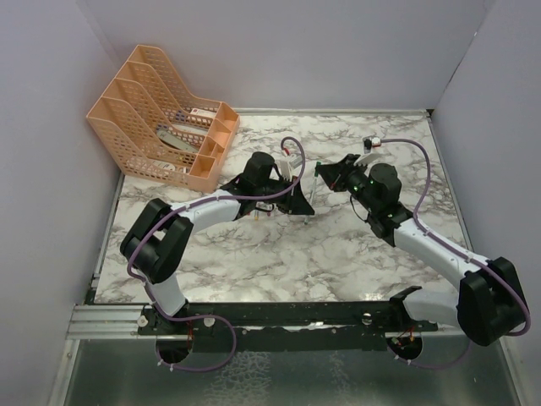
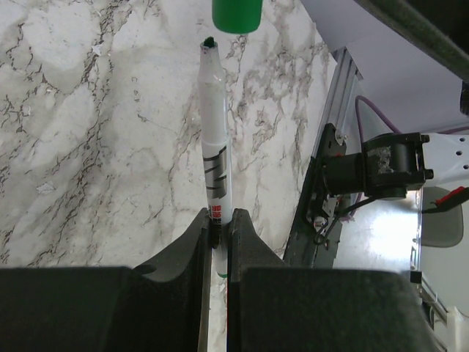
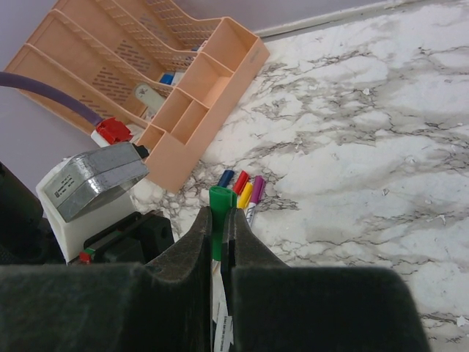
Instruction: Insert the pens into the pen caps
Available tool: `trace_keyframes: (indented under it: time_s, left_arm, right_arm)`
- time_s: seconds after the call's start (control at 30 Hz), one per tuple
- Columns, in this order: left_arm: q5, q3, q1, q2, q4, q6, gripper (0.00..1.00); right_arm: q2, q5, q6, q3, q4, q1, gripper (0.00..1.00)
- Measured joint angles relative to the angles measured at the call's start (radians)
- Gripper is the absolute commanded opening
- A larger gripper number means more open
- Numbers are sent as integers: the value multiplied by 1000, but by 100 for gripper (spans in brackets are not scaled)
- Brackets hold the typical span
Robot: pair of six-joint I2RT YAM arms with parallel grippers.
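Your left hand (image 2: 218, 224) is shut tight on the pen (image 2: 213, 132), its long axis aimed tip-first at the green cap (image 2: 236, 15) pinched in your closed right hand (image 3: 220, 220) above the tabletop (image 2: 88, 110); the cap lies just beyond the tip, slightly off the pen's line

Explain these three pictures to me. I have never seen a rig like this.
Two robot arms are bolted to a marble table, each ending in a two-finger gripper. One picture looks down from above; the other two come from cameras on the wrists. The left gripper is shut on a white pen, the right gripper on a green cap; the tip is not yet in. Beside the orange tray lie four more caps, blue, red, yellow and purple, seemingly already on pens.
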Motion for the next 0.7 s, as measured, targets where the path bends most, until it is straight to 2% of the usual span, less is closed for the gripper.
trace_keyframes:
  time_s: [0.7]
  left_arm:
    - [0, 2, -1, 0, 1, 0, 0]
  right_arm:
    - [15, 3, -35, 0, 16, 1, 1]
